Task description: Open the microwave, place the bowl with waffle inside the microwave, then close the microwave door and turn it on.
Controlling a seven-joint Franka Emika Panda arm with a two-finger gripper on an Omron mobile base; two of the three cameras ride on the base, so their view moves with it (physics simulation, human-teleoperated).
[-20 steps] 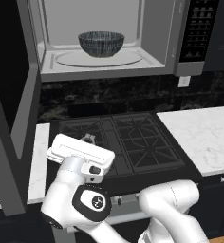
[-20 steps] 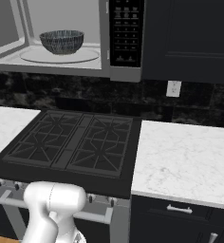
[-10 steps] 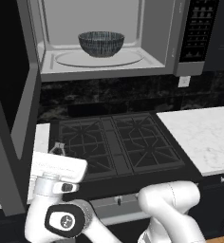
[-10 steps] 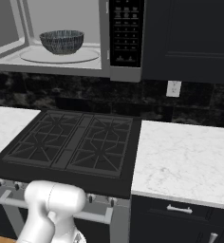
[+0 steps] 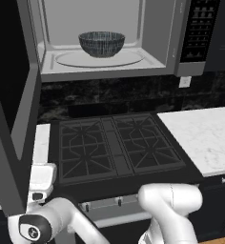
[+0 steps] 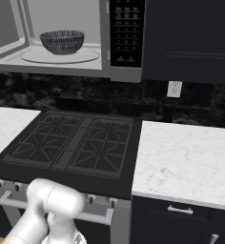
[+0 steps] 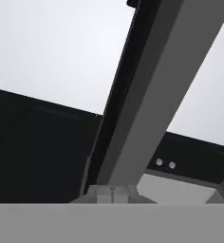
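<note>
Bowl seated inside open microwave.
Door swung left of it; gripper low beside door, pincer together, empty.

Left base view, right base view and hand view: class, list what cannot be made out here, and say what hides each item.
- The waffle: hidden in both base views by the wall of the bowl.
- The microwave door: its handle is not visible; the left base view's edge cuts the door off.
- The button labels on the microwave: too small to read in the right base view.
</note>
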